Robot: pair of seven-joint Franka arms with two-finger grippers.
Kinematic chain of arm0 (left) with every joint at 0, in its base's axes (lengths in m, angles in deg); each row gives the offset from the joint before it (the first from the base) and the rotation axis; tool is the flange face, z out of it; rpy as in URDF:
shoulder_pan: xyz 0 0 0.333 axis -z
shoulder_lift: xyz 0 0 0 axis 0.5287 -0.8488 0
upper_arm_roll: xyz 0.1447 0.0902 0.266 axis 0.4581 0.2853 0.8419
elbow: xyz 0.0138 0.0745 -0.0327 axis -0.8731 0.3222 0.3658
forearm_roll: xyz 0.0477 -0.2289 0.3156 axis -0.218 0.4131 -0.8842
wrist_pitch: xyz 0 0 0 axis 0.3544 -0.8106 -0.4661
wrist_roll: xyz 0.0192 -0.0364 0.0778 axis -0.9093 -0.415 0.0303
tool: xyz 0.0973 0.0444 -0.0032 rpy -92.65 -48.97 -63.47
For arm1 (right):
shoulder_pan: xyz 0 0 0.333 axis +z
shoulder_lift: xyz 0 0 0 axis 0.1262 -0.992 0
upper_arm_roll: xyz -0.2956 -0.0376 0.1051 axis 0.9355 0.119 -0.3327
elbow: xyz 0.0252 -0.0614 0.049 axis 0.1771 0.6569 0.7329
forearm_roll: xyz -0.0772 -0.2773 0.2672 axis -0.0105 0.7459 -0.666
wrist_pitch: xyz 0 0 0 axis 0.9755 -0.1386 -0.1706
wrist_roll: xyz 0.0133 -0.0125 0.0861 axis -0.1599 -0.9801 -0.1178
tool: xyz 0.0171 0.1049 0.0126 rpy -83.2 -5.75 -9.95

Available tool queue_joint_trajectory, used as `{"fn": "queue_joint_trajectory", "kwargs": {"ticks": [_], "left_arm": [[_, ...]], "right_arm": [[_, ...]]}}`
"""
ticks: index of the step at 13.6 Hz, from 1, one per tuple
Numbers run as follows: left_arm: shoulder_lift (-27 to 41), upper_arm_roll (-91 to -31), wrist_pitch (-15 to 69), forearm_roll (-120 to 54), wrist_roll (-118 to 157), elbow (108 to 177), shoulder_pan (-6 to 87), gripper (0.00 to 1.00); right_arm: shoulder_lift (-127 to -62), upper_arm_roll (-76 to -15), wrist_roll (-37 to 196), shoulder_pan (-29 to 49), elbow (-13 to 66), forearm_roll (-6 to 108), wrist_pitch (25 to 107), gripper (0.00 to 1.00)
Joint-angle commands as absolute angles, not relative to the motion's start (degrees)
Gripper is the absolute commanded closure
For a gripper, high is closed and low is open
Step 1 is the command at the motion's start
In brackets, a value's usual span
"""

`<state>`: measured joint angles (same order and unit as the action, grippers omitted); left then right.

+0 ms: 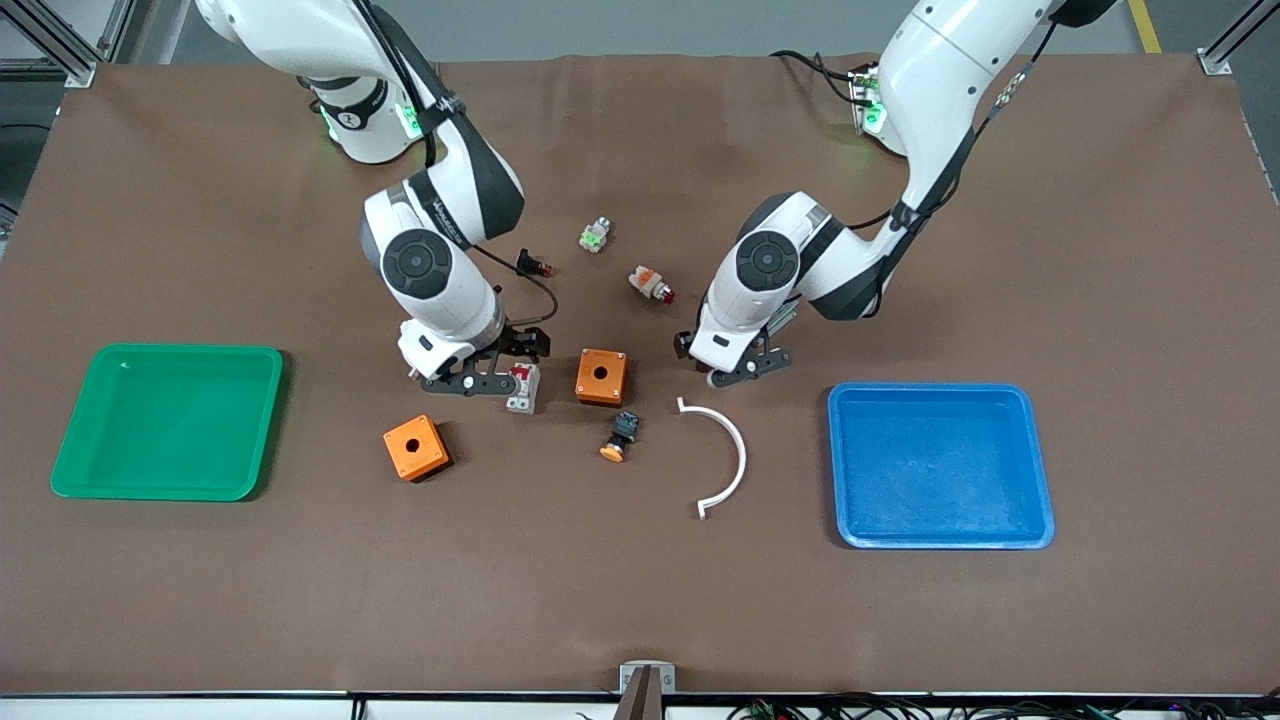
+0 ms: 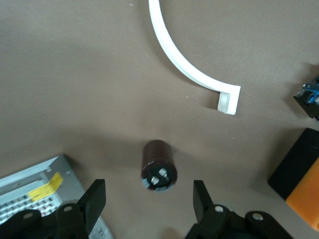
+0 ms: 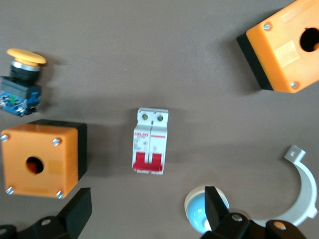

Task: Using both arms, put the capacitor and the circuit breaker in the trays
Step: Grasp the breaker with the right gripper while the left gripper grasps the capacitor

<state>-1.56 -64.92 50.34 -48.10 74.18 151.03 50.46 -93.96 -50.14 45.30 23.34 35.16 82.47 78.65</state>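
The capacitor [image 2: 159, 167], a stubby dark cylinder, lies on the brown mat in the left wrist view. My left gripper [image 2: 148, 191] is open just over it, with a finger on each side and neither touching. In the front view the left gripper [image 1: 745, 370] hides the capacitor. The circuit breaker [image 3: 149, 141], white with red levers, lies flat on the mat. My right gripper [image 3: 147, 196] is open and well above its red end. In the front view the right gripper [image 1: 480, 382] is next to the breaker [image 1: 522, 388].
Green tray [image 1: 165, 420] at the right arm's end, blue tray [image 1: 940, 465] at the left arm's end. Two orange boxes [image 1: 601, 376] [image 1: 416, 447], an orange-capped switch [image 1: 620, 436], a white arc [image 1: 725, 455], an indicator lamp [image 1: 650, 284], a push-button [image 1: 535, 266] and a green-white part [image 1: 595, 235] lie mid-table.
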Motion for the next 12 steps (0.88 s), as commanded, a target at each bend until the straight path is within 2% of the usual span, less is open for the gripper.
{"fn": "queue_joint_trajectory", "kwargs": {"ticks": [1, 5, 9, 12], "left_arm": [[-3.3, -64.8, 51.7, -49.6, 76.0, 149.5, 50.7, 0.28], [-4.6, -64.6, 51.7, -51.0, 76.0, 148.9, 50.8, 0.39], [-5.0, -64.5, 51.7, -51.6, 76.1, 149.0, 50.8, 0.63], [-4.3, -64.5, 51.4, -51.6, 76.7, 148.8, 50.6, 0.90]], "right_arm": [[-96.6, -49.8, 44.6, 23.6, 33.8, 82.2, 79.4, 0.00], [-100.0, -49.8, 44.8, 23.1, 30.0, 82.2, 79.0, 0.00], [-103.3, -49.9, 45.0, 22.4, 28.0, 82.0, 79.5, 0.00], [-103.8, -49.8, 45.0, 23.1, 28.7, 82.0, 81.6, 0.00]]}}
